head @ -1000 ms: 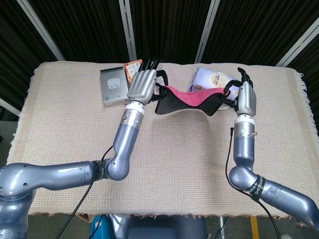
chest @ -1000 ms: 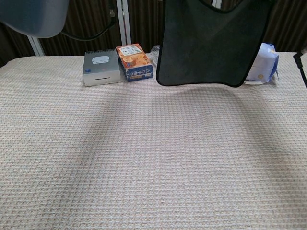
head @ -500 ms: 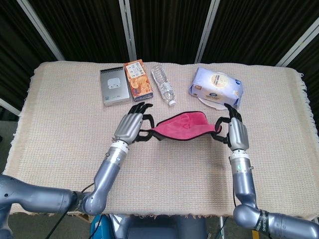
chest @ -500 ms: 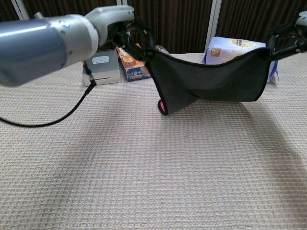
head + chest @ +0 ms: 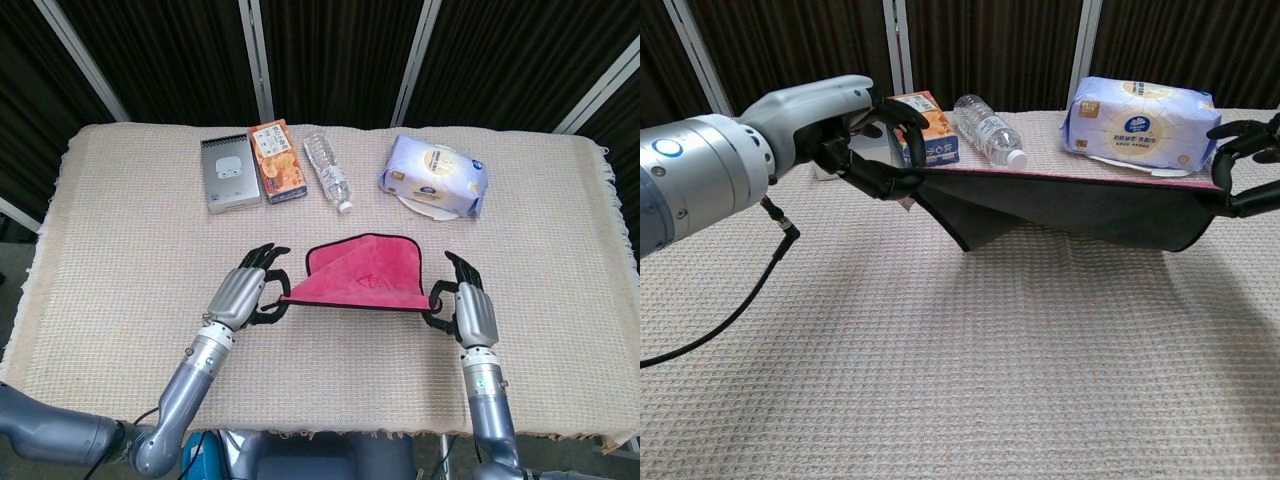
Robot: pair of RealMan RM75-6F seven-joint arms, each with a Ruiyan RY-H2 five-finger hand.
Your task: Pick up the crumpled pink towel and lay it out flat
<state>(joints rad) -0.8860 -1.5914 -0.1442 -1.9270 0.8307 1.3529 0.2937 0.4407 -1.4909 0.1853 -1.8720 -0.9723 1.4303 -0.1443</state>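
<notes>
The pink towel, black-edged and dark underneath, hangs stretched between my two hands a little above the table, its far edge drooping toward the cloth. My left hand pinches the towel's left corner, seen large in the chest view. My right hand pinches the right corner; in the chest view my right hand shows at the right edge.
Along the back of the beige woven tablecloth stand a grey box, an orange carton, a lying water bottle and a pack of tissues. The table's front edge runs well nearer to me than my hands.
Both hands have drawn back toward me and lower, carrying the towel from near the back row to the table's middle. The towel has spread wider, pink side up.
</notes>
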